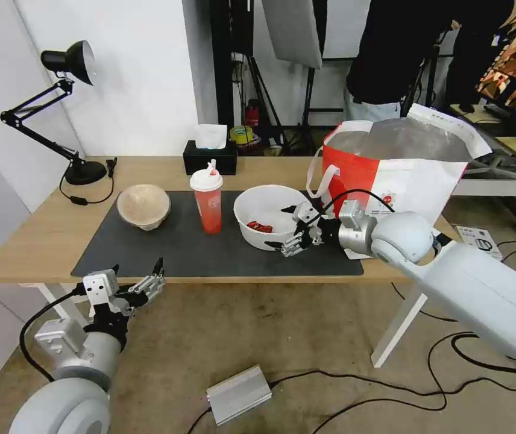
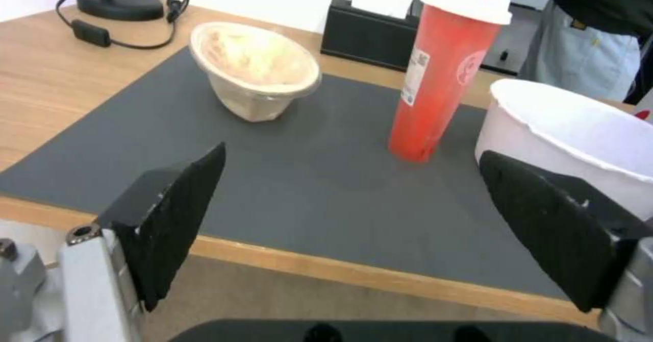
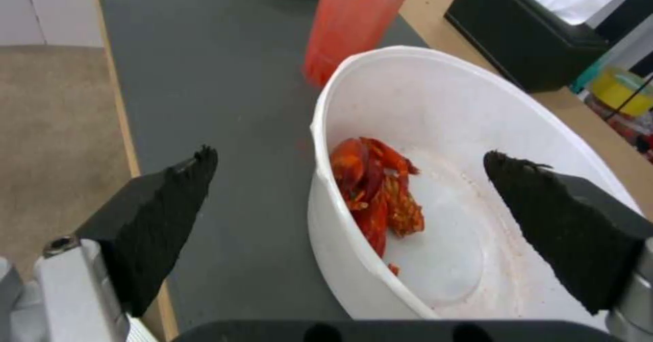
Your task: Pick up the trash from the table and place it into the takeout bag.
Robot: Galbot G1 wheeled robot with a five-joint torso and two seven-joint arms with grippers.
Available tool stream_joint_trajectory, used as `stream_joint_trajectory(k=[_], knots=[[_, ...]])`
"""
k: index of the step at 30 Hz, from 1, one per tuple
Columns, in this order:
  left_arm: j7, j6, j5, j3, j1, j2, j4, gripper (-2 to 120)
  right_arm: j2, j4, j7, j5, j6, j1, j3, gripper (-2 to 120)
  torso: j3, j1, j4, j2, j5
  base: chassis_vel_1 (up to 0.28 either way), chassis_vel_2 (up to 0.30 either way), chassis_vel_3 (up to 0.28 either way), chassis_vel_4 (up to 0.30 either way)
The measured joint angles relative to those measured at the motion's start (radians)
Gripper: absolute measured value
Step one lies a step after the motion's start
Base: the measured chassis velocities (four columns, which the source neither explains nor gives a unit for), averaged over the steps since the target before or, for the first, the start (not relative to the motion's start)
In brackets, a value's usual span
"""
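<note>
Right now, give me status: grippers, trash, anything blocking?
Right gripper open, straddling white bowl rim, not closed. Left gripper open, parked off the table front edge. Red cup and beige bowl untouched on mat. Takeout bag open, path clear.

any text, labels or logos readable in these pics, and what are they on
No text can be read as words.
Red cup: white label with small print, too blurred to read; faint round logo, unreadable.
Takeout bag: small round red logo with tiny print beside it, too small to read.
White leaflet on the floor by the table: dark marks, too small to read.
White bowl, beige bowl, tissue box: no visible text.
</note>
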Motion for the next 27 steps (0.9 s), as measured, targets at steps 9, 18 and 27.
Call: stream_joint_trajectory(k=[9, 18, 27], knots=[[0.0, 0.0, 0.004, 0.003, 0.001, -0.004, 0.002, 100, 0.022, -0.029, -0.012, -0.002, 0.004, 0.02, -0.026, 100, 0.0, 0.0, 0.0, 0.0, -0.0001, 0.0, 0.0, 0.0, 0.0], [0.0, 0.0, 0.005, -0.003, 0.01, -0.004, -0.006, 100, 0.045, -0.051, -0.02, -0.006, 0.007, 0.053, -0.058, 100, 0.0, 0.0, 0.0, 0.0, 0.0, 0.0, 0.0, 0.0, 0.0], [0.0, 0.0, 0.013, -0.003, 0.015, -0.007, -0.009, 100, 0.057, -0.072, -0.025, -0.006, 0.007, 0.078, -0.077, 100, 0.0, 0.0, 0.0, 0.0, -0.0001, 0.0, 0.0, 0.0, 0.0]])
